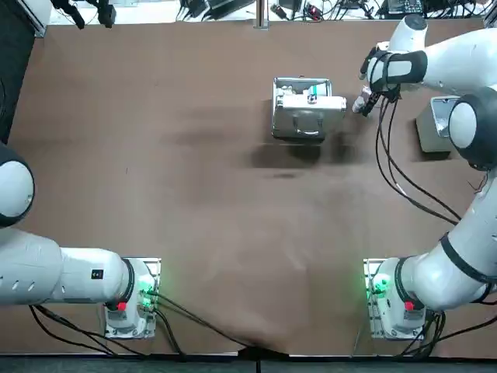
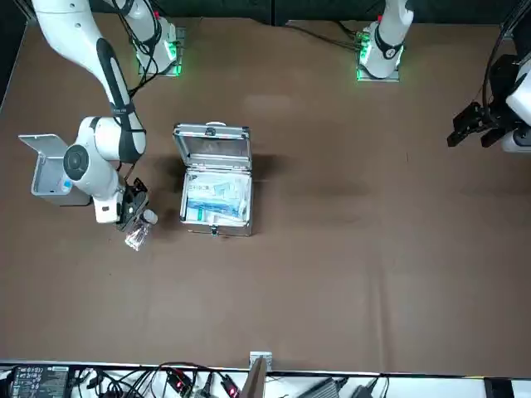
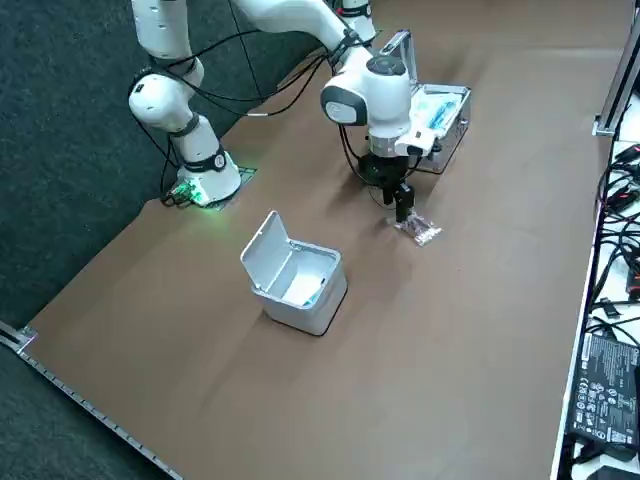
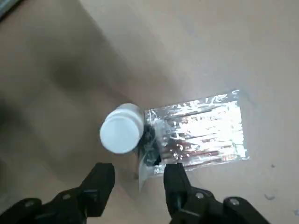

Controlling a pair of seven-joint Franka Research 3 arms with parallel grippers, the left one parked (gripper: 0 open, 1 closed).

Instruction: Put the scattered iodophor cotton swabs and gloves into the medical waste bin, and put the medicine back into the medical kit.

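Beside the open silver metal kit [image 1: 301, 109], the right pincer [image 4: 138, 172] hangs, fingers apart, over a white-capped medicine bottle [image 4: 122, 129] that perhaps touches a shiny swab packet [image 4: 198, 133]; it should straddle only the bottle.

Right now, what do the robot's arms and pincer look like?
The left arm and right arm are glossy white, rounded tubes with dark grey joint bands. The right arm trails black cables; its base glows green with a red spot. Its black two-fingered pincer, open, is beside the kit.
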